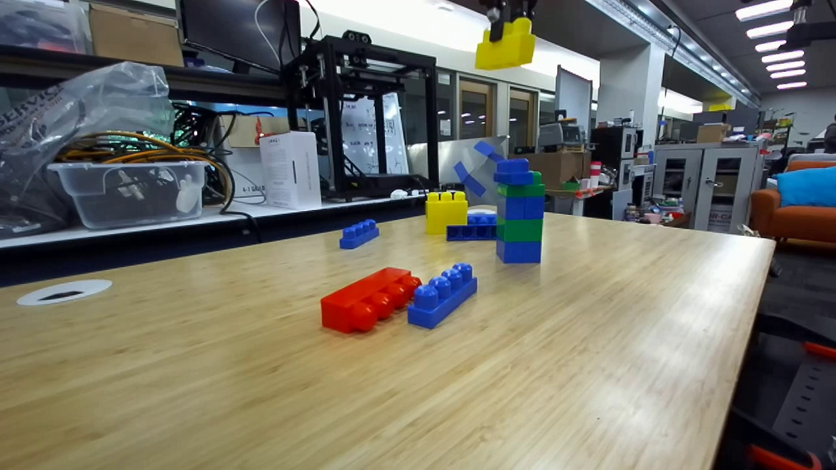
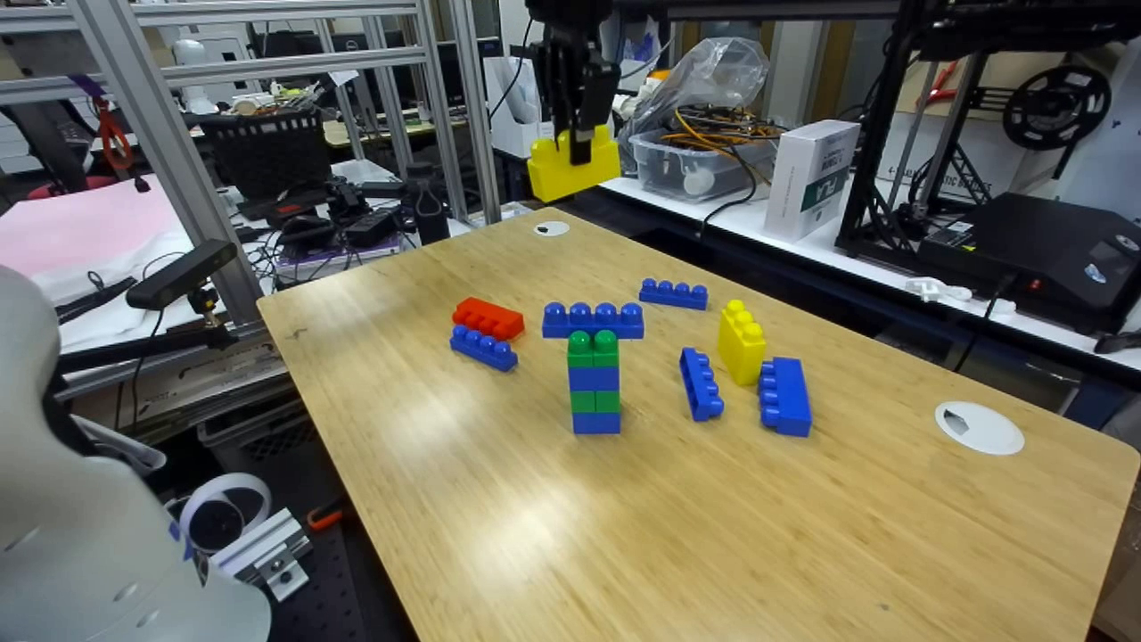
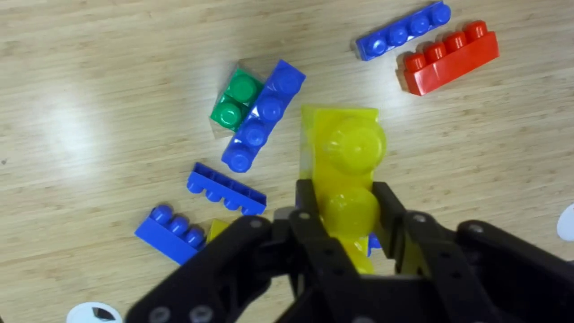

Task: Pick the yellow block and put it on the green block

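Note:
My gripper [image 1: 499,30] is shut on the yellow block [image 1: 504,53] and holds it high above the table, studs up. In the wrist view the jaws [image 3: 343,193] grip the yellow block [image 3: 352,150] on its two sides near the middle. The upper green block [image 2: 593,349] sits at the top of a tower of blue and green bricks. It shows two green studs in the wrist view [image 3: 236,101]. A long blue brick [image 2: 593,323] lies across its other side. A lower green brick [image 1: 520,230] is in the same tower. The held block is apart from the tower.
A taller yellow brick [image 2: 742,343] stands behind the tower in an exterior view [image 1: 446,214]. A red brick [image 1: 366,300] and a blue brick [image 1: 443,297] lie side by side. Several other blue bricks [image 2: 784,397] lie around. A shelf with a printer [image 1: 366,111] runs beside the table.

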`<state>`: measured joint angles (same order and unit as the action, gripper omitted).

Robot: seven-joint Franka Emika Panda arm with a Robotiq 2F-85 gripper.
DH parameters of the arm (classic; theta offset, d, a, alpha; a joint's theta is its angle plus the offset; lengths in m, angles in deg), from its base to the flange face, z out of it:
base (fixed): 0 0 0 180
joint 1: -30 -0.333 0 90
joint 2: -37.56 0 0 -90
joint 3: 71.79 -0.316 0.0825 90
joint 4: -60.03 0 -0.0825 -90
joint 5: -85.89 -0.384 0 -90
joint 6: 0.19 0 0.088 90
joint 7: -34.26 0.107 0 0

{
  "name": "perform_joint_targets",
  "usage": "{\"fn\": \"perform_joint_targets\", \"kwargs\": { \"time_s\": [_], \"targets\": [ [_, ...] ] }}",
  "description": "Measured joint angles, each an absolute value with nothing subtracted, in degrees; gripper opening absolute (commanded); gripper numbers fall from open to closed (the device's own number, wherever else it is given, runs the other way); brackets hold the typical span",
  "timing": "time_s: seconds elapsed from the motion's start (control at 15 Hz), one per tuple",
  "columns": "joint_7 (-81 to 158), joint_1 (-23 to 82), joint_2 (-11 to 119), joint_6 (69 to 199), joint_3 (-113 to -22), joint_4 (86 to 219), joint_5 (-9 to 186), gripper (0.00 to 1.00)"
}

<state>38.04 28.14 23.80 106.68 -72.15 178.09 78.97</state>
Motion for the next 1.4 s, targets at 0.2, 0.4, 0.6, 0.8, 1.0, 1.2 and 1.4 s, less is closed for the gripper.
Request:
{"fn": "perform_joint_targets", "kwargs": {
  "time_s": [0.2, 0.4, 0.6, 0.8, 1.0, 1.2, 1.4],
  "targets": [
    [41.10, 29.68, 24.90, 107.28, -71.06, 179.65, 78.96, 0.10],
    [44.75, 31.04, 27.57, 108.54, -70.44, 180.99, 78.95, 0.10],
    [48.64, 31.84, 29.73, 109.41, -69.98, 181.19, 78.95, 0.10],
    [52.63, 32.24, 30.01, 109.43, -69.56, 181.19, 78.95, 0.10],
    [55.97, 32.28, 29.03, 109.33, -69.49, 181.47, 78.94, 0.10],
    [58.48, 32.26, 27.42, 109.31, -69.66, 182.89, 78.93, 0.10],
    [60.04, 32.24, 26.40, 109.35, -69.99, 184.88, 78.93, 0.10]
  ]
}}
